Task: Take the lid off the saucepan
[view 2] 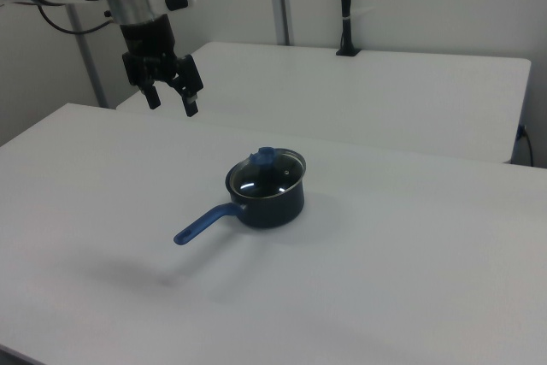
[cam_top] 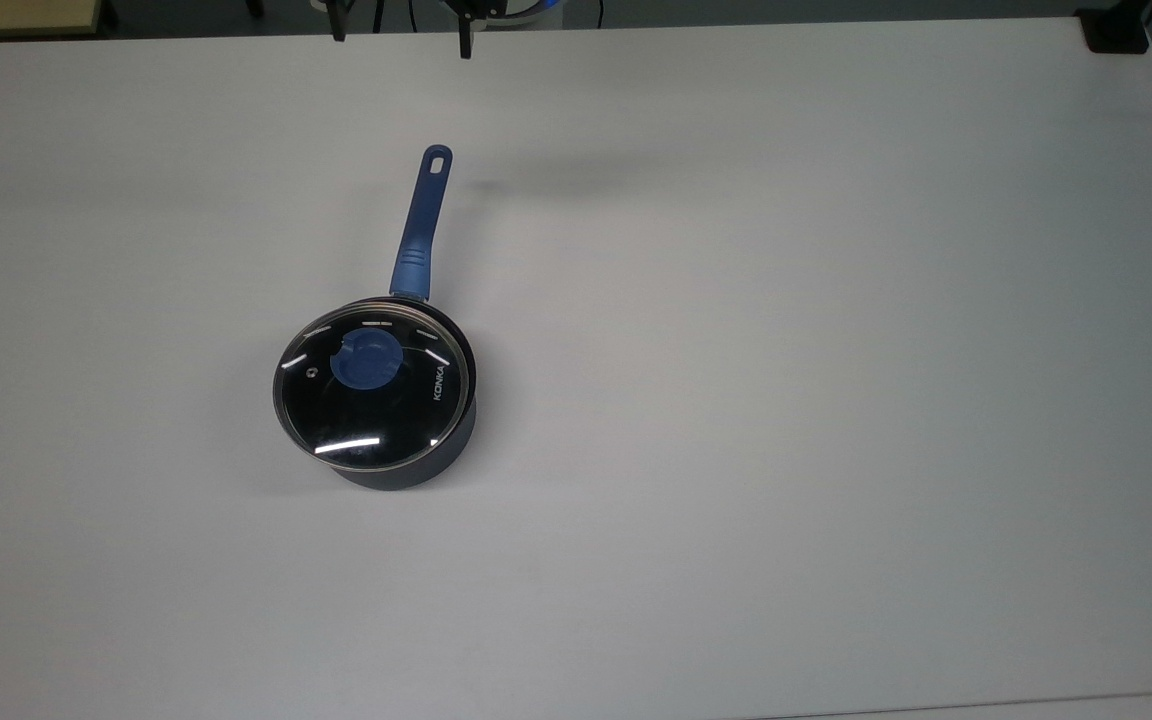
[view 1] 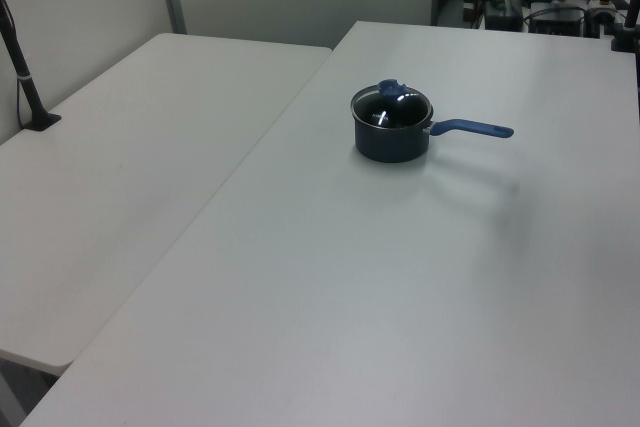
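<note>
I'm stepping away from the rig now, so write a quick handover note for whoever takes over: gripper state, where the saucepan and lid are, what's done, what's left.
Gripper: open, holding nothing, raised well above the table, up and to the right view's left of the pot.
Saucepan: upright on the white table, blue handle pointing toward the top view's upper edge.
Lid: on the saucepan, sitting slightly off-centre, blue knob up and free to grasp.
Done: nothing yet; the lid has not been touched.
Left: bring the fingers down over the knob, close on it, lift the lid clear and set it down on the table.
</note>
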You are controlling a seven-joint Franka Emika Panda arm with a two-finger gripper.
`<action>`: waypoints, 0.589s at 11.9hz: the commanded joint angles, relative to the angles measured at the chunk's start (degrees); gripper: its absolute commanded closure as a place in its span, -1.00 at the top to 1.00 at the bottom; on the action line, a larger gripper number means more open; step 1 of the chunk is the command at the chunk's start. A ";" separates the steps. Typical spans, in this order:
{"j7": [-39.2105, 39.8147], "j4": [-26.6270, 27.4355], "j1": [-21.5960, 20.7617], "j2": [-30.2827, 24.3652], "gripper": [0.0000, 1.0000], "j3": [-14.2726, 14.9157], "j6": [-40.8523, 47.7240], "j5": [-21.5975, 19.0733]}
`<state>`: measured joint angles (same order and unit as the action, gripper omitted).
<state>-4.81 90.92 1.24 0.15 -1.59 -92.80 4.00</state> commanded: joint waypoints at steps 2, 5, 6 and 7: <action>0.59 2.24 -0.97 -1.91 1.00 1.06 -0.89 -1.19; 0.41 2.24 -0.97 -1.91 1.00 1.06 -0.89 -1.19; 0.41 2.24 -0.97 -1.91 1.00 1.06 -0.89 -1.19; 0.41 2.24 -0.97 -1.99 1.00 1.06 -0.89 -1.19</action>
<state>-4.81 90.92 1.24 0.15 -1.59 -92.80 4.00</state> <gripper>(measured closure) 0.000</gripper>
